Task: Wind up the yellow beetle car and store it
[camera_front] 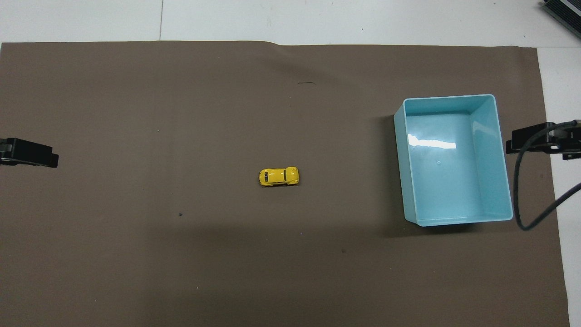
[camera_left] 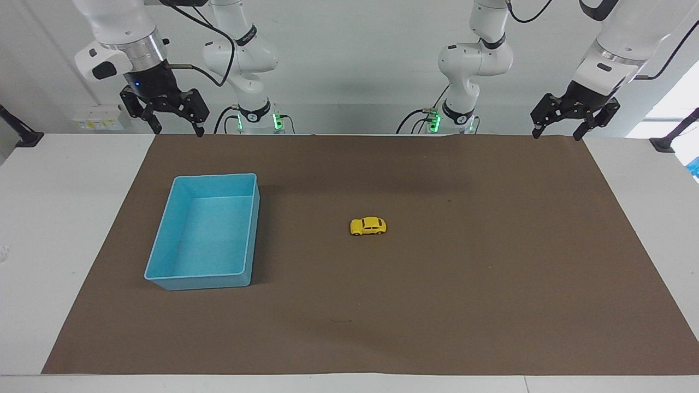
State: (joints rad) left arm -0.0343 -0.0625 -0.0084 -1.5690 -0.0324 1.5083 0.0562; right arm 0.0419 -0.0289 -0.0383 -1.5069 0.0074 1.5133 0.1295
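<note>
The yellow beetle car [camera_left: 368, 226] sits on its wheels near the middle of the brown mat [camera_left: 437, 305], side-on to the robots and well apart from everything else — free on all sides, which looks meant to leave either arm room to come down on it and to roll it along the mat for winding. Toward the right arm's end of the table stands the light-blue bin [camera_left: 164, 240], upright with nothing in it, mouth open upward, presumably the place where the car is to be stored; no part of the task looks begun.

Both arms wait, raised at the mat's two ends, about midway front to back. The right gripper [camera_left: 176, 129] hangs beside the bin, at the mat's right arm end, its fingers spread and pinching nothing. The left gripper [camera_left: 558, 130] hangs over the middle of the mat's side at the left arm's end, likewise spread and empty.

Hard to judge: the car is too small to show any winding key or pull-back mechanism, and which end is its front is not certain. In the overhead view only dark tips of the grippers show at the sides — the right one trailing a cable [camera_front: 535, 213] — and both arms are cut off at the top of the facing view.
</note>
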